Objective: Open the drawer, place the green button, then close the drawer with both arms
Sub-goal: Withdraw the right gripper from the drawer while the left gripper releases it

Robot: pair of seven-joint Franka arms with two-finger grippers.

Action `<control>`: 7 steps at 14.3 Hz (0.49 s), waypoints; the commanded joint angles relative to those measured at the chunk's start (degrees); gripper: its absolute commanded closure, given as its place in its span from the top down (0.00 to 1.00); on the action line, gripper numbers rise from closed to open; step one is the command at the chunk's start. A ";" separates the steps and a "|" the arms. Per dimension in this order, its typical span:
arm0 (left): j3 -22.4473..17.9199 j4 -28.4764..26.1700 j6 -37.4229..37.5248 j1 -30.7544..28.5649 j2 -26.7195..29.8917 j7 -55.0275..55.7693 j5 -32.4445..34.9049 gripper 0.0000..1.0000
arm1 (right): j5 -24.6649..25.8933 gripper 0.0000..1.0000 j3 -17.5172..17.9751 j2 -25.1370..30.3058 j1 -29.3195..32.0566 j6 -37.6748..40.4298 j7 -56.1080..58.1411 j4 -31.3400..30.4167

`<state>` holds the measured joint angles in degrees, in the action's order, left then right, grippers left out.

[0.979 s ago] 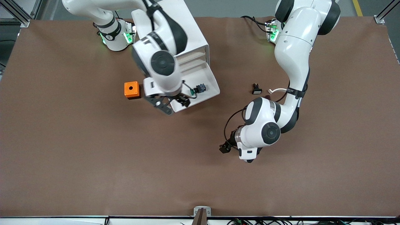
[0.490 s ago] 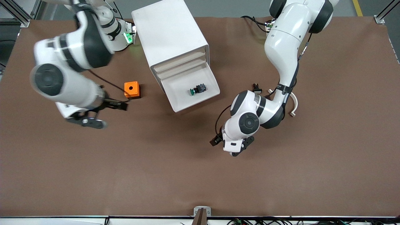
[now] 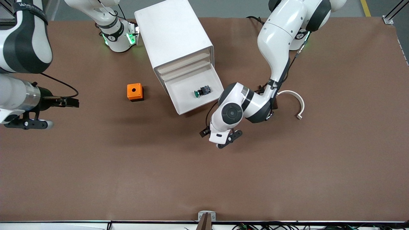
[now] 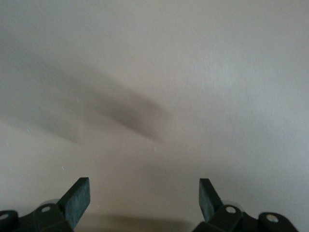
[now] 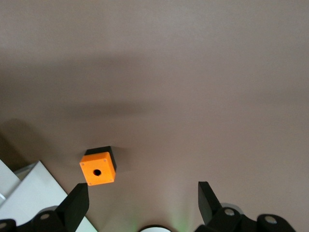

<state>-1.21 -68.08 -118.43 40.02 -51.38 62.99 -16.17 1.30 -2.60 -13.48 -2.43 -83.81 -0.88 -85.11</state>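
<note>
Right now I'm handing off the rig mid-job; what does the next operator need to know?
Left end effector: open, empty, over bare table nearer the camera than the drawer.
Right end effector: open, empty, at the right arm's end of the table, away from the orange box.
Done: drawer open, button lying in it.
Left: push the drawer shut.

The left gripper (image 4: pixel 144 199) hangs over a bare stretch of the desk (image 4: pixel 193 72), its two dark fingers (image 4: pixel 77 195) spread wide apart with nothing between them. A soft, blurred shadow (image 4: pixel 125 108) lies across the surface.
</note>
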 commanded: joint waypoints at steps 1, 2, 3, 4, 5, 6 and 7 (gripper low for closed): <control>-0.81 -1.18 -0.22 3.65 1.02 1.70 1.49 0.99 | 0.37 1.00 1.37 1.44 4.35 0.58 2.90 -0.58; -0.81 -1.18 -0.05 5.06 1.02 1.88 1.84 0.99 | 0.54 1.00 1.37 1.44 4.62 0.58 2.73 -0.49; -0.90 -1.27 -0.04 6.29 0.93 2.14 2.19 0.99 | 0.63 1.00 1.37 1.44 4.62 0.67 1.94 0.03; -0.81 -1.36 0.04 7.17 0.93 2.66 2.19 0.99 | 0.11 1.00 1.37 1.44 4.88 0.67 0.63 0.30; -0.81 -1.53 0.39 7.53 0.93 3.02 2.19 0.99 | 0.02 1.00 1.37 1.44 4.97 0.67 0.35 0.30; -0.73 -1.71 0.83 8.23 0.93 3.19 2.19 0.99 | 0.02 1.00 1.46 1.44 4.80 0.67 0.35 0.30; -0.72 -1.79 0.92 9.10 0.93 3.46 2.19 0.99 | 0.45 1.00 1.72 1.44 4.45 0.49 0.44 0.39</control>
<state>-1.28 -68.62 -118.17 47.88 -51.38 65.57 -15.23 1.29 -2.31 -12.88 1.60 -83.68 0.57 -84.90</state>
